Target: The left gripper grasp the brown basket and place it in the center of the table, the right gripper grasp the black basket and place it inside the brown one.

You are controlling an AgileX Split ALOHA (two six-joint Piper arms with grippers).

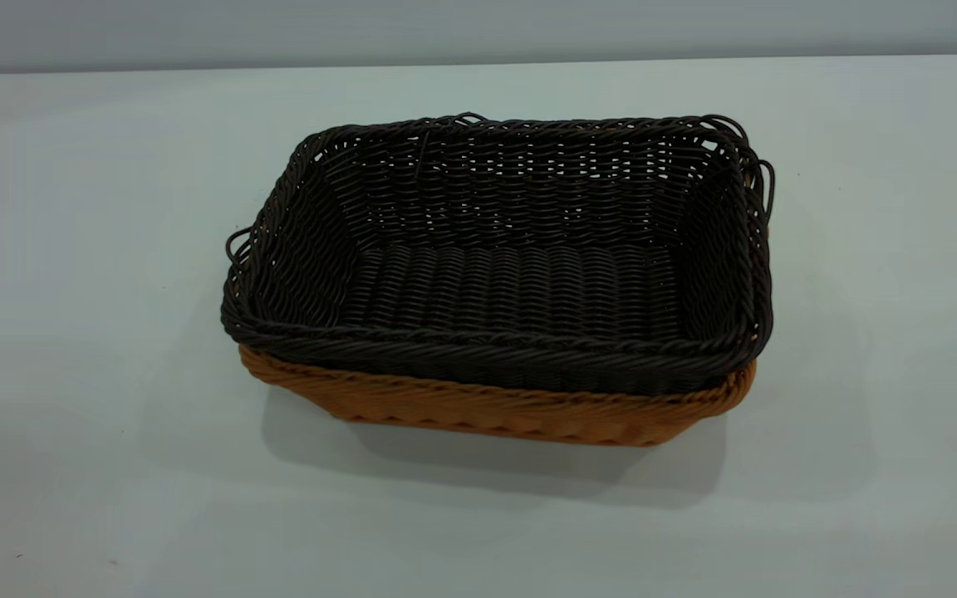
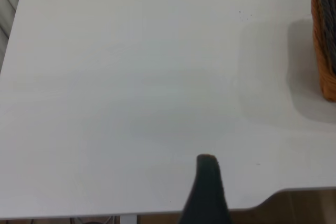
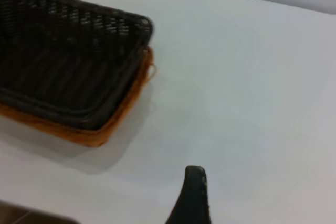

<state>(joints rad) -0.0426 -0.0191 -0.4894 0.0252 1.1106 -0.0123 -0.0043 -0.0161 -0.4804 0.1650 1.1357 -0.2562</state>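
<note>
- Rectangular, very dark brown-black woven wicker basket sits nested inside the rectangular orange-tan woven wicker basket, centre of the exterior frame. Only a band of tan wall and braided rim shows below the dark rim along the near side.
- The dark rim rides above the tan rim all round the visible near edge; judged, the inner basket is seated as deep as the tapering walls allow, which is why it stands proud rather than flush.
- Pair rests on the plain white-grey bench, roughly mid-surface, with bare bench on every side.
- Loop handles of the dark basket stick out at frame left and upper right; they overhang the tan rim and touch nothing else.
- Left gripper: one dark finger tip shows at lower centre of the left wrist view, over bare bench near its edge. The stacked baskets sit at the far right of that frame, well apart. Holds nothing; how far the fingers are spread, cannot tell.
- Right gripper: one dark finger tip at lower centre of the right wrist view, with the stack in the upper left, apart from it. Nothing in it; spread not visible.
- Neither arm appears in the exterior view.
- Judged: both placements look done, the arms drawn clear so the stack stands undisturbed.
</note>
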